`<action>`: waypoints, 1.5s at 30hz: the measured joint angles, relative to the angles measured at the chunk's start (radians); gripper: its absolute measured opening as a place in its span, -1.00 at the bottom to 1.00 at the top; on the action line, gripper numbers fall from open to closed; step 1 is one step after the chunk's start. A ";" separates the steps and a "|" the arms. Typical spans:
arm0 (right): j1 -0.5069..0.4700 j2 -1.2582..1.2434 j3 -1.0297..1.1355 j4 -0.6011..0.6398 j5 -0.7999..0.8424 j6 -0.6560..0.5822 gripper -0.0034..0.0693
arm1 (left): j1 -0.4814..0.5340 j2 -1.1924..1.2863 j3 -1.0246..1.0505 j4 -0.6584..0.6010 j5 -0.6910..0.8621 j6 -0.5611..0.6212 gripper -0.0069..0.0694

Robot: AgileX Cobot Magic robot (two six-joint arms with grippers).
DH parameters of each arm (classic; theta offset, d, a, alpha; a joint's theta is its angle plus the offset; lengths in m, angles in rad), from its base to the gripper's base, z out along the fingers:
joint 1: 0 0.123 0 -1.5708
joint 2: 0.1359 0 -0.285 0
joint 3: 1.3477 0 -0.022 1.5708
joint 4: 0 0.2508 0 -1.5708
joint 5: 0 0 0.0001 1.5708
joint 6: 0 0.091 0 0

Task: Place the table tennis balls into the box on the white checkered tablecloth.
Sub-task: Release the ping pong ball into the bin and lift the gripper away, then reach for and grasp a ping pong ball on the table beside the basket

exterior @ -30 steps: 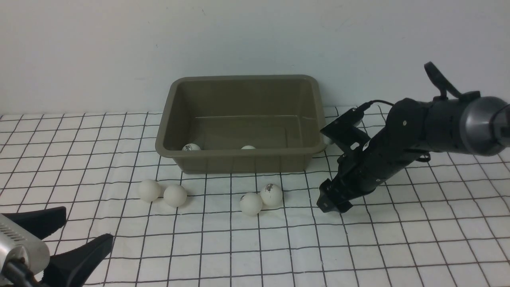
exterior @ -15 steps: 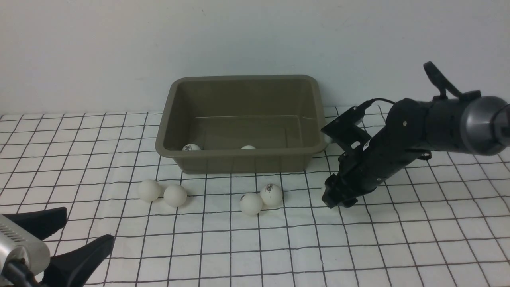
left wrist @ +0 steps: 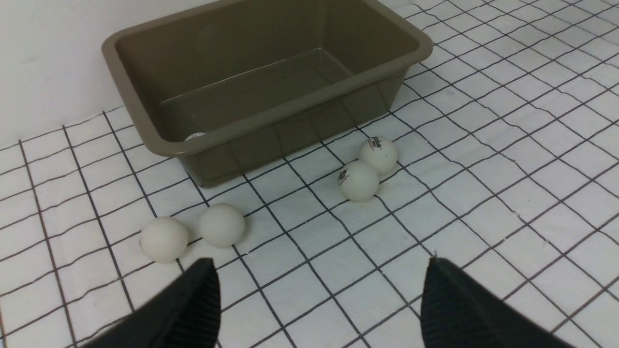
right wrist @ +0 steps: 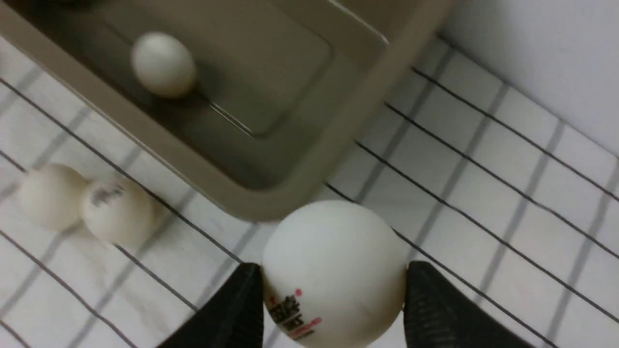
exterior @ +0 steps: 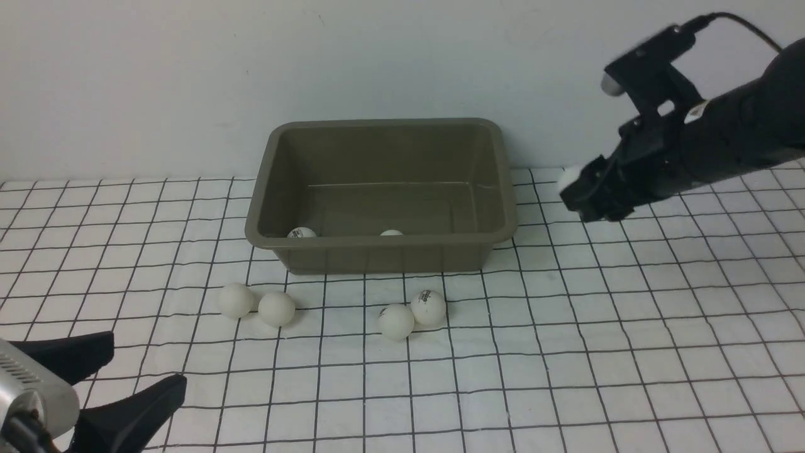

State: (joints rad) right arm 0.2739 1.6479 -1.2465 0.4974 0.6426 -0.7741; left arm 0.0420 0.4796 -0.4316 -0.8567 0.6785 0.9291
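The olive-grey box (exterior: 377,246) stands at the back of the white checkered tablecloth (exterior: 566,352) with two table tennis balls (exterior: 302,233) (exterior: 391,233) inside. In front of it lie one pair of balls (exterior: 237,300) (exterior: 276,308) and a second pair (exterior: 396,321) (exterior: 429,307). My right gripper (exterior: 571,190) hangs in the air right of the box, shut on a printed ball (right wrist: 333,241) held between its fingers (right wrist: 435,309). My left gripper (left wrist: 320,263) stands open and empty high over the near left cloth, short of the left pair (left wrist: 164,239) (left wrist: 222,224).
A plain white wall rises directly behind the box. In the right wrist view the box's corner rim (right wrist: 300,188) lies just ahead of the held ball, with one ball (right wrist: 163,64) on the box floor. Bare cloth stretches over the front right.
My right gripper has risen from the cloth right of the second pair, up and to the right beside the box, with a ball in it. The left gripper has barely moved.
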 joint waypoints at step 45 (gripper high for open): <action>0.124 -0.036 -0.146 -0.025 0.314 0.069 0.41 | 0.000 0.000 0.000 -0.017 0.041 0.044 0.50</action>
State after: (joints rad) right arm 0.3984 1.6121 -1.3922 0.4719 0.9568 -0.7055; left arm 0.0420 0.4799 -0.4316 -0.8740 0.7200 0.9732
